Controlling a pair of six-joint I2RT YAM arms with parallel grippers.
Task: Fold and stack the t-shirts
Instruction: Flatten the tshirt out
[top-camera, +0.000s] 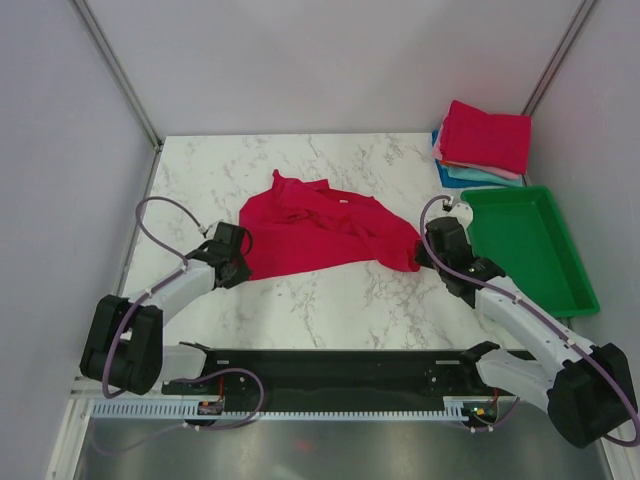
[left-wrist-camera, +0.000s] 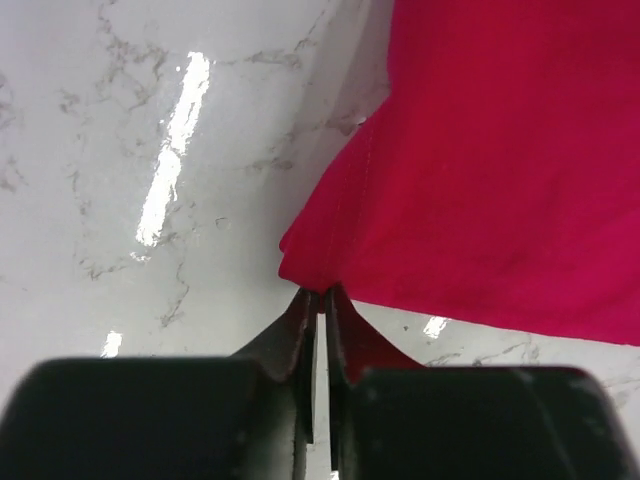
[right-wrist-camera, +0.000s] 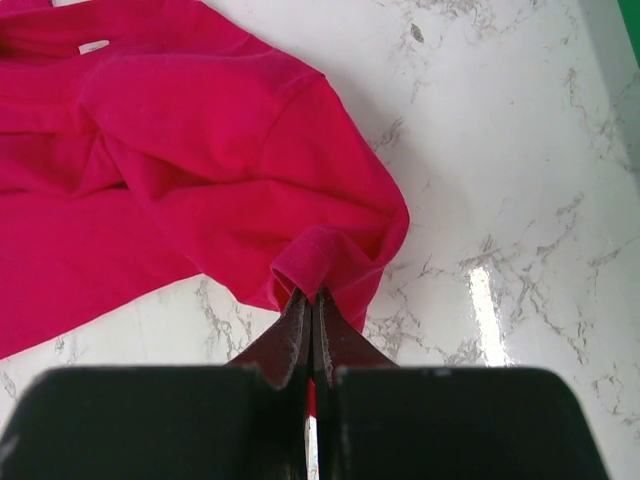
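- Crimson t-shirt (top-camera: 320, 235) at centre of marble table (top-camera: 330, 300), opened out but rumpled, creases across the body, collar end toward 11 o'clock. No fold in it yet.
- Left gripper (top-camera: 240, 265) at the shirt's 8 o'clock corner. Seen from left wrist: fingers pressed together, hem corner pinched at the tips, cloth running away toward 1 o'clock. Clenched on the cloth.
- Right gripper (top-camera: 425, 252) at the shirt's 3 to 4 o'clock end. Seen from right wrist: fingers closed on a small bunched fold of the sleeve or side edge, red showing in the slit between them. Grasping the cloth as well.
- Stack of folded t-shirts (top-camera: 485, 140) at the table's 1 o'clock corner: a red one on top, with pink, teal and blue edges beneath. Count of layers not certain from this view.
- Green tray (top-camera: 520, 240) at 3 o'clock, just beside the right gripper, nothing in it.
- Progress, as judgement: several shirts done and stacked; this one at the spreading stage only. Left to do: pull flat between the two grips, fold to a rectangle matching the stack, carry to 1 o'clock and set on top.
- No further loose shirts in view; probably the last, though not confirmable from these views.
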